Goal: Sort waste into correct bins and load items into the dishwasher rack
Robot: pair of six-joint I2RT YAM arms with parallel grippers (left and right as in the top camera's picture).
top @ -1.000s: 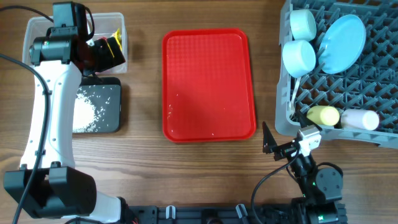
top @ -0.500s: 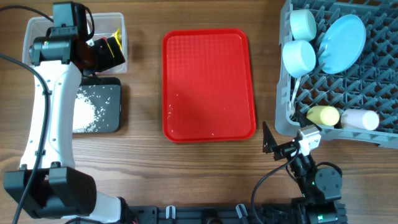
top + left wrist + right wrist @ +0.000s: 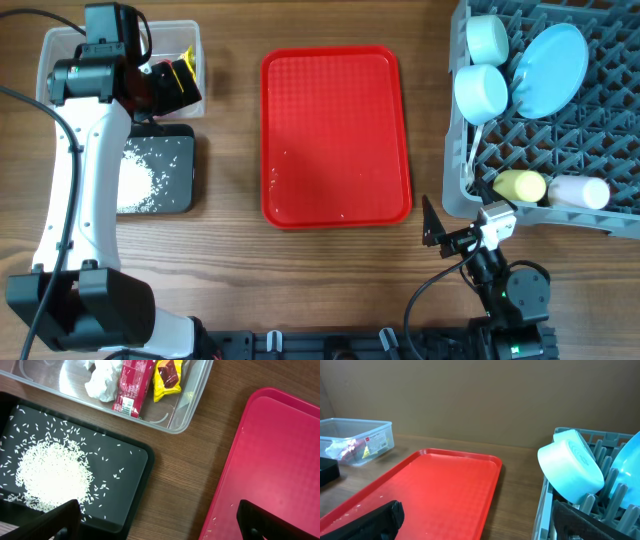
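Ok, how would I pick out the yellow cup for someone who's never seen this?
Start at the grey dishwasher rack on the robot's right. Along its edge nearest the robot two small cups lie on their sides; the yellow cup is the left one, beside the white cup.

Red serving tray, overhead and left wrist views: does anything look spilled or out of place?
Most loose white rice-like grains sit heaped in the shallow black rectangular tray, but a few strays lie on the flat red plastic serving tray, near its left edge. Nothing else stands out.
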